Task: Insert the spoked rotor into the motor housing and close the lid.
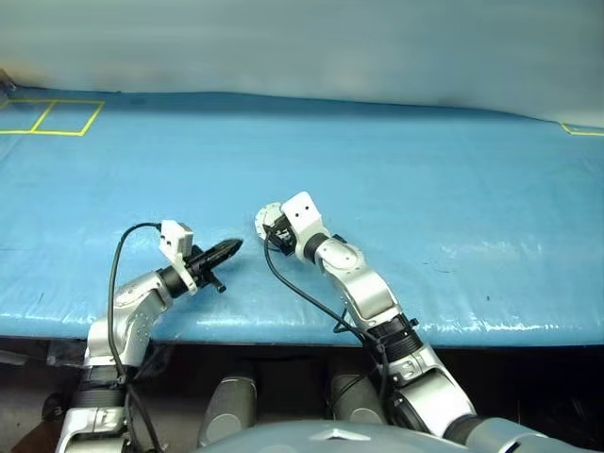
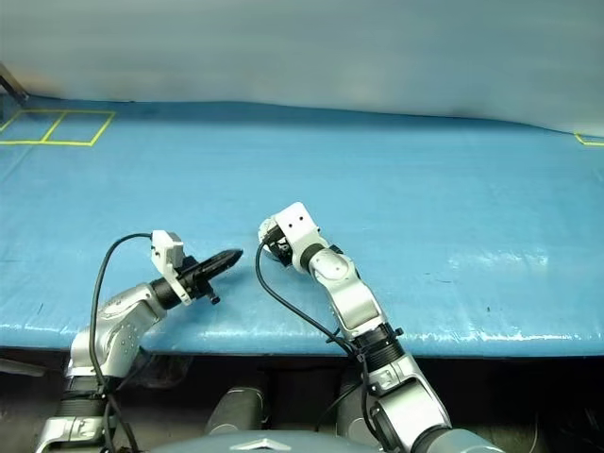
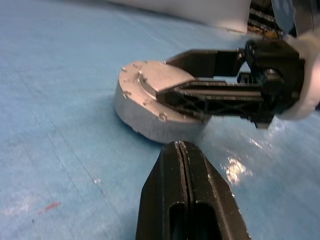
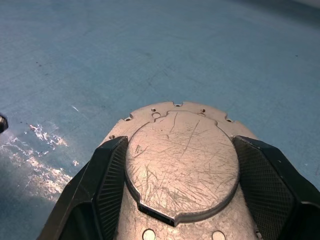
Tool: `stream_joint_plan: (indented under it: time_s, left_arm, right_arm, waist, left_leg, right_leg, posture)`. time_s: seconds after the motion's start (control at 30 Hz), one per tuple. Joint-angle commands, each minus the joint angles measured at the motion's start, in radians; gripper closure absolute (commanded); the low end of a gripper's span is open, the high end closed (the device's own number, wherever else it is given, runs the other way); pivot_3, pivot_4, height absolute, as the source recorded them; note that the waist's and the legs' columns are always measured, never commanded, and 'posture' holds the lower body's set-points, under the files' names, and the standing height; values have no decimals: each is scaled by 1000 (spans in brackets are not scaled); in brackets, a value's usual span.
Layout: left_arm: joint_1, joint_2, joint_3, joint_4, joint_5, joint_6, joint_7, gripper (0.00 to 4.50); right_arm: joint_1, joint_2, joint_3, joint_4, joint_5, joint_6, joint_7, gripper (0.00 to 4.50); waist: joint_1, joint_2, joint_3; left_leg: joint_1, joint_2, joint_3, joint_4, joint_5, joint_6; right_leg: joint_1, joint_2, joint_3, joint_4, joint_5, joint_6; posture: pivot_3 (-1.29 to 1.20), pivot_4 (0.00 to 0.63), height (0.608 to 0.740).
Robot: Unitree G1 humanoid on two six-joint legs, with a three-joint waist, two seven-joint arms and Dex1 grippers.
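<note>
As the lid [image 4: 181,167] sits flat on the housing [image 3: 150,107], rotor presumably inside, assembly looks nearly done. Left gripper [image 1: 229,248], fingers together, hovers beside it near the table [image 1: 396,179] front edge; right gripper [image 4: 180,190] clamps the lid's sides.

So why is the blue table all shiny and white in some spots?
Light glare: in the left wrist view a white patch gleams on the blue table beside the silver disc; in the right wrist view sparkles sit left of the right pincer; the left pincer looks blurry.
</note>
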State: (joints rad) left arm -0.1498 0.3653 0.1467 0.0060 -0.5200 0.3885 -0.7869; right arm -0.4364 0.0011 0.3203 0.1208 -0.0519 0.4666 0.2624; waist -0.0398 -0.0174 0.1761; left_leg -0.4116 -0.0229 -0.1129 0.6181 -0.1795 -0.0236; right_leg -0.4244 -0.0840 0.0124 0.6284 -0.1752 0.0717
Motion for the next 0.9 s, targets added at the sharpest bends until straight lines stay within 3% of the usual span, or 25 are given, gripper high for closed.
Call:
stream_joint_plan:
  time_s: [0.03,0.53,0.7,0.9]
  left_arm:
    - [-51,-13,12,7,-27,11,13,4500]
    - [-295,-48,-155,344,160,-7,40,4500]
    - [-289,-49,-195,363,206,-24,18,4500]
    - [-259,-68,-184,317,164,-13,-40,4500]
  right_arm:
    - [33,-17,-3,0,-9,35,5,1491]
    - [84,-31,-36,-110,-1,54,-16,1491]
    - [95,-31,-50,-134,6,63,-22,1491]
    - [98,-32,-47,-138,17,66,-13,1491]
  waist:
    - [1,0,0]
    - [3,0,0]
    - [6,0,-1]
    - [6,0,-1]
  left_leg:
    - [0,0,0,0,0,0]
    - [-1,-1,0,-1,0,0]
    - [0,-1,0,-1,0,0]
    - [0,-2,0,-1,0,0]
  right_leg:
    - [0,0,0,0,0,0]
    - [1,0,0,-2,0,0]
    - [2,0,0,-2,0,1]
    - [2,0,0,-2,0,1]
  posture:
    - [0,150,740]
    - [0,150,740]
    - [0,150,740]
    - [0,150,740]
